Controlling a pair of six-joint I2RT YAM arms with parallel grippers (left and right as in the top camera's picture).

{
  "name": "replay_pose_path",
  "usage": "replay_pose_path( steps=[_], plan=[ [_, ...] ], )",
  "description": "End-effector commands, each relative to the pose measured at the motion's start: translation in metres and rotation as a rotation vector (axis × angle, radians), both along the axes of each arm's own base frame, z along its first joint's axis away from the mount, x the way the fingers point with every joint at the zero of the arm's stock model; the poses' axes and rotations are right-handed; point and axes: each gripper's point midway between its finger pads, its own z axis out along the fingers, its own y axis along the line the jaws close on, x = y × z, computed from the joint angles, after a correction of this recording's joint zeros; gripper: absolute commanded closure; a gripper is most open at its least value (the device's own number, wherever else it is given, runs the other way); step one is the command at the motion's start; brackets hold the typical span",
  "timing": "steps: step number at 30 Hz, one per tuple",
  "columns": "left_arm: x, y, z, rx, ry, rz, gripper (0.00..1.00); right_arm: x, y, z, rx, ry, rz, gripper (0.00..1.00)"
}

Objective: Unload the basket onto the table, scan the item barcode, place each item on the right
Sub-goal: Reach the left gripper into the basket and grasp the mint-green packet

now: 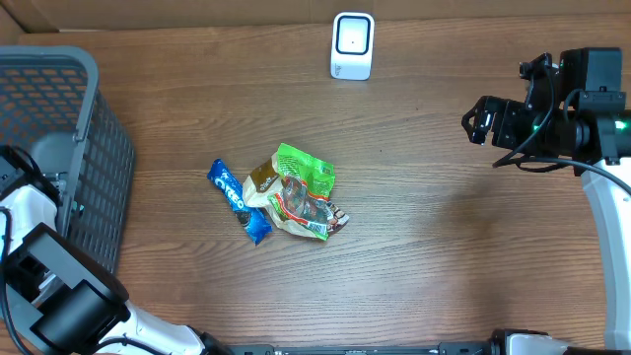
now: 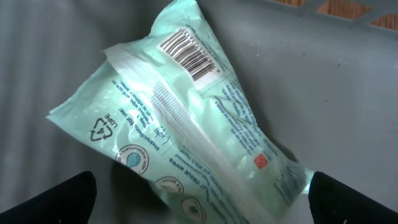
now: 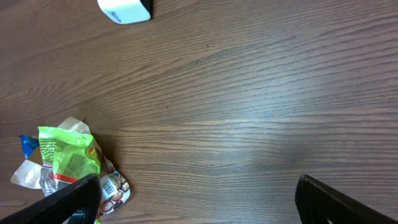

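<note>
**Inside the basket at 9 o'clock: the packet lies loose, both pincers wide**

At 9 o'clock on the brown wood-grain surface [image 1: 444, 256] you have the grey mesh basket [image 1: 59, 57], and your left arm reaches down into it. The left wrist camera shows a pale mint-green plastic packet [image 2: 186, 124] lying flat on the basket's grey floor. Its seam side faces up, and its black-and-white barcode [image 2: 189, 55] sits at the packet's 12 o'clock end, facing the camera. Your left pincer [image 2: 200, 190] stands wide. One fingertip shows at 7 o'clock and the other at 5 o'clock in that view, and neither touches the packet.

At 12 o'clock on the surface stands the white box-shaped scanner [image 1: 352, 44], well apart from the basket.

Near the middle of the surface lies a small heap of snacks. A blue Oreo wrapper [image 1: 238, 200] is on its 9 o'clock side, touching a bright green crinkled packet [image 1: 304, 170] and other wrappers.

Your right pincer [image 1: 480, 120] hangs at about 2 o'clock, wide and holding nothing, with bare surface beneath it.
</note>
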Motion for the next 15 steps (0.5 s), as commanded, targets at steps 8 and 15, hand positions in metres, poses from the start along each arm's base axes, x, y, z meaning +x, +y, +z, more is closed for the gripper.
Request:
replay_pose_path(
  steps=[8, 15],
  plan=[
    [-0.002, 0.002, -0.021, 0.003, 0.02, 0.005, 0.3, 0.003, 0.002, 0.015, 0.009, -0.044, 0.005, 0.0],
    [-0.008, -0.005, -0.046, -0.048, 0.093, -0.044, 0.63, 0.003, 0.004, 0.015, 0.018, -0.044, 0.011, 0.0]
  ],
)
